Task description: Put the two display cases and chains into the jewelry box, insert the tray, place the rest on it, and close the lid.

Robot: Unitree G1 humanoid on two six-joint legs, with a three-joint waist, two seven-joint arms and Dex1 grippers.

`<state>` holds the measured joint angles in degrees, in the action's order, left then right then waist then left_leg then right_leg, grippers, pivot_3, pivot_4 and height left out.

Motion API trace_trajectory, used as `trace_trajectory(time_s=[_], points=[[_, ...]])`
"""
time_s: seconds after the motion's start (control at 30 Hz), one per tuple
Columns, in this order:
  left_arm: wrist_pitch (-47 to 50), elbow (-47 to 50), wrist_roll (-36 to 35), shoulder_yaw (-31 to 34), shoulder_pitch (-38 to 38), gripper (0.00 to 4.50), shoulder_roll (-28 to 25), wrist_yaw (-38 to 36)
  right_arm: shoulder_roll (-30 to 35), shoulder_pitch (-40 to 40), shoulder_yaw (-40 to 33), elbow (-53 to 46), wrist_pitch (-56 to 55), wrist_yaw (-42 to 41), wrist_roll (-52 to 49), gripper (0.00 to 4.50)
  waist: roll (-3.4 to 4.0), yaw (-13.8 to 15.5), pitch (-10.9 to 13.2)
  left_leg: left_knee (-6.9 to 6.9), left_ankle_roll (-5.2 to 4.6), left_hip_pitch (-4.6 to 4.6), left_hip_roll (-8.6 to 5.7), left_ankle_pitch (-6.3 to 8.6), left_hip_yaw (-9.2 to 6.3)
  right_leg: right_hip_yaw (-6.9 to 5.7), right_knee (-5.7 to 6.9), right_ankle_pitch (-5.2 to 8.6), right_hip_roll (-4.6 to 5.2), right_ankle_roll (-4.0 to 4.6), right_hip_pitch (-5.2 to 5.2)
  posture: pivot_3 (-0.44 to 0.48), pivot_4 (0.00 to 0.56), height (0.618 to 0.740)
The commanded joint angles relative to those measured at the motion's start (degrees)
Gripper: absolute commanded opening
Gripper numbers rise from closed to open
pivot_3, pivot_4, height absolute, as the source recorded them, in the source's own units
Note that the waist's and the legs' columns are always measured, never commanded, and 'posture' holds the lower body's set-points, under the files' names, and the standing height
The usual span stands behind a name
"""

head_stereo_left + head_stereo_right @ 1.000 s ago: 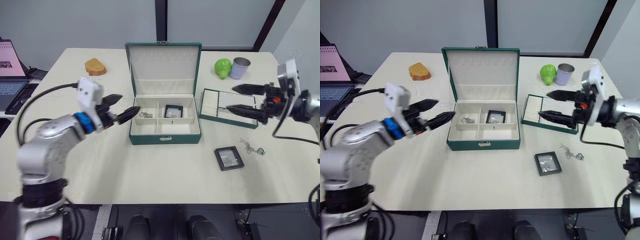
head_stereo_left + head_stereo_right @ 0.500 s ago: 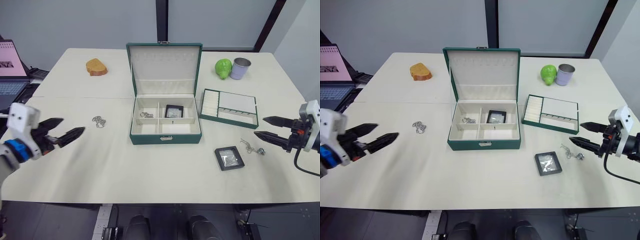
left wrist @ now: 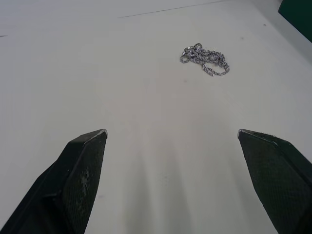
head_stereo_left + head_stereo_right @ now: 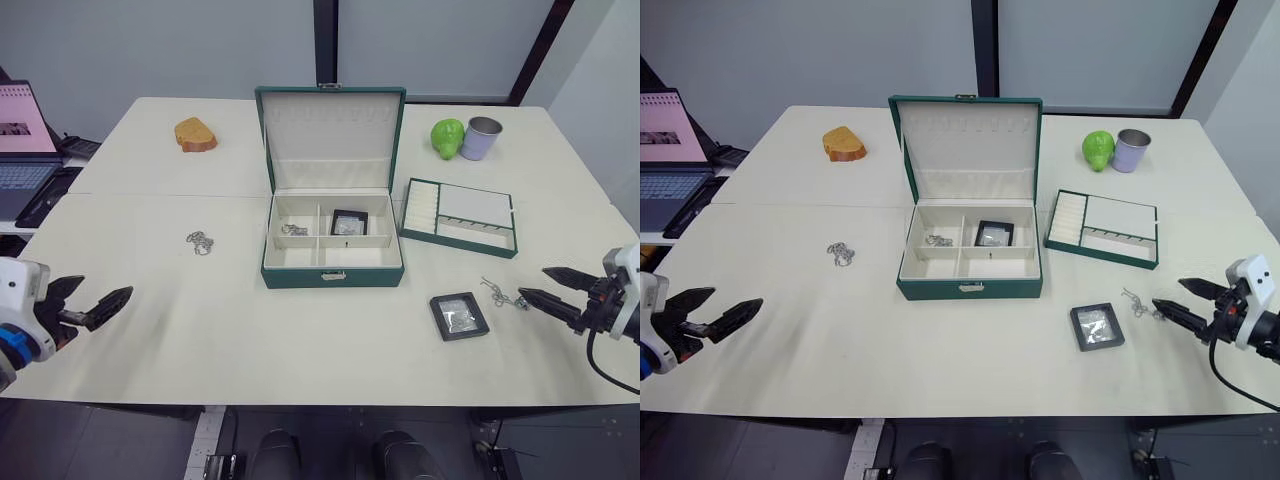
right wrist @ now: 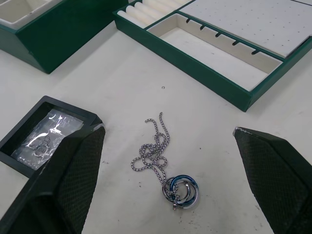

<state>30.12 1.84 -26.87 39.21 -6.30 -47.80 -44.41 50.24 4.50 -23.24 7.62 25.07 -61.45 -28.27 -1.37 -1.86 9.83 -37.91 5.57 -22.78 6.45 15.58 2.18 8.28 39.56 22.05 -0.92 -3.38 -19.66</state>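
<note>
The green jewelry box (image 4: 332, 270) stands in mid-table with its lid (image 4: 331, 135) upright. Inside lie one display case (image 4: 348, 222) and a chain (image 4: 292, 230). The other display case (image 4: 458, 316) lies on the table to the box's front right. Beside it is a chain with a ring pendant (image 4: 503, 296) (image 5: 163, 163). Another chain (image 4: 199, 241) (image 3: 204, 54) lies left of the box. The tray (image 4: 460, 216) sits right of the box. My left gripper (image 4: 105, 288) is open near the front left edge. My right gripper (image 4: 533, 281) is open, just right of the pendant chain.
A laptop (image 4: 20, 140) sits at the far left. A brown bread-like lump (image 4: 192, 134) lies at the back left. A green object (image 4: 446, 137) and a grey cup (image 4: 481, 137) stand at the back right.
Both arms have drawn back and down. The left gripper left the box's side for the front left edge, uncovering the left chain. The right gripper moved off the tray toward the pendant chain.
</note>
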Motion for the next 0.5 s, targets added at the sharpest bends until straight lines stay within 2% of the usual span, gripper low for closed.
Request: trace_trajectory(time_s=[0.03, 0.23, 0.37, 0.5], points=[[-1.3, -0.1, -0.1, 0.6, 0.7, 4.46, -0.1, 0.6, -0.2, -0.3, -1.7, -1.9, -0.5, 0.8, -0.9, 4.50, 0.00, 0.0, 0.0, 0.00, 0.00, 0.00, 0.00, 0.00, 0.00, 0.00, 0.00, 0.00, 0.00, 0.00, 0.00, 0.000, 0.150, 0.740], [-0.5, -0.1, -0.6, -0.7, 3.0, 4.46, 1.2, 2.9, 0.0, 1.4, -2.7, -8.0, 4.2, 1.2, -5.7, 4.50, 0.00, 0.0, 0.0, -0.01, 0.00, 0.00, 0.00, 0.00, -0.01, 0.00, 0.05, 0.00, 0.00, 0.00, 0.00, 0.000, 0.150, 0.740], [2.1, 3.3, -1.9, -3.0, 7.7, 4.46, 5.1, 8.3, 1.8, 11.2, 0.4, -18.3, 13.2, 1.6, -14.5, 4.50, 0.11, -0.1, 0.0, -0.05, 0.00, 0.01, -0.01, 0.00, 0.00, 0.03, 0.22, 0.00, -0.01, 0.00, -0.03, 0.000, 0.150, 0.740], [2.5, 6.4, -0.5, -7.0, 10.9, 4.46, 9.1, 13.4, 1.0, 22.1, 7.0, -23.0, 19.6, 1.6, -19.6, 4.50, 0.04, 0.0, 0.0, -0.08, 0.00, 0.03, 0.01, 0.00, -0.11, -0.01, 0.30, 0.00, -0.04, 0.00, -0.03, 0.000, 0.150, 0.740]])
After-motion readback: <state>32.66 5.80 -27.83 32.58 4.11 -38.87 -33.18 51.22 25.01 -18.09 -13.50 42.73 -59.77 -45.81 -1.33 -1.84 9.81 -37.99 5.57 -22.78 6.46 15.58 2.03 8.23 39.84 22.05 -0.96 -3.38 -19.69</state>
